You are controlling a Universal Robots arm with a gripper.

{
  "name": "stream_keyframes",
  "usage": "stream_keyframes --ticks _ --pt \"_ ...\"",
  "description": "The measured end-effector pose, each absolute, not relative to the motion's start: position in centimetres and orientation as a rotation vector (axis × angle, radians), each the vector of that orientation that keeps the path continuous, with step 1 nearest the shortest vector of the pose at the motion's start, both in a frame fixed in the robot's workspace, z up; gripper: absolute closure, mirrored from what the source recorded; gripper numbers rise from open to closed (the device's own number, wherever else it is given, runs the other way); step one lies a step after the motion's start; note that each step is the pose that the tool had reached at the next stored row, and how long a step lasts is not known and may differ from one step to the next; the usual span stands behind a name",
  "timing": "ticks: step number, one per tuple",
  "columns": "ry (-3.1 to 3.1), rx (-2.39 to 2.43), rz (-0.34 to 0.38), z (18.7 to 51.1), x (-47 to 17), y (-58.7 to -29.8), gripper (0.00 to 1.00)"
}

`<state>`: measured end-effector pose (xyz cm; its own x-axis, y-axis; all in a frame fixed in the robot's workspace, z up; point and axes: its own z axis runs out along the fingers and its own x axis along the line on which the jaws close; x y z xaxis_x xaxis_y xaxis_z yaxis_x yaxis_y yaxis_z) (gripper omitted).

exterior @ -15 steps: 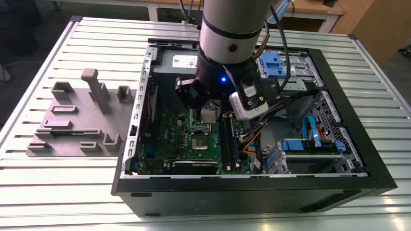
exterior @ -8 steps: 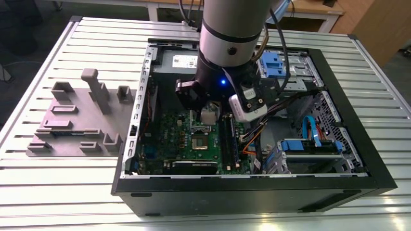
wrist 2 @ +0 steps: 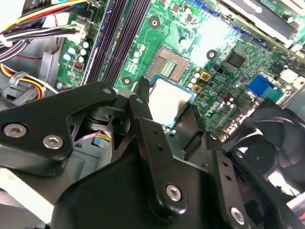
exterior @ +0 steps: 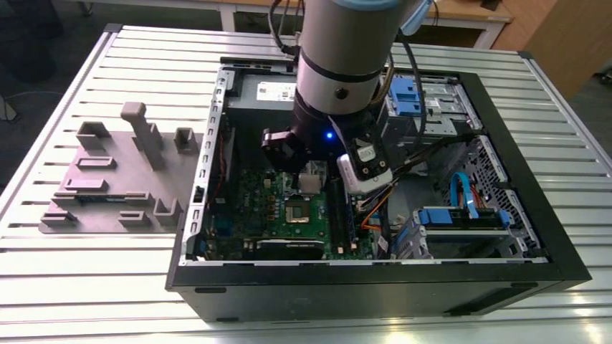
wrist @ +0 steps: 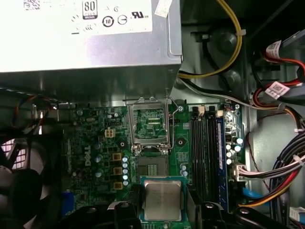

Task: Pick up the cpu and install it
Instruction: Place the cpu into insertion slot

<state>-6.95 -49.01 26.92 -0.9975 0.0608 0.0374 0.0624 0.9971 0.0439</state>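
A table of pale ribbed metal slats carried an open black computer case lying on its side. A grey plastic fixture tray with upright posts sat beside it on the exterior view's left. Wooden furniture stood beyond the table's far edge.

The silver-grey robot arm reached down into the case over the green motherboard. In both wrist views the black gripper was clenched on the cpu, a small flat square chip with a silver-grey metal top. One finger pressed against each opposite edge. The chip hung level above the board, close to the open square socket, whose metal retaining frame stood raised.

Room around the socket was tight. The grey power supply box with a white label lay just past the raised frame. Dark memory slots ran along one side, with coloured cable bundles beyond them. A black fan sat on the other side.
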Motion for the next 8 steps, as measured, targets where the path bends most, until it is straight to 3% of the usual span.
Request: stream_keyframes --ticks 8 --pt "-3.103 -0.096 -0.07 25.5 -6.9 -49.0 0.53"
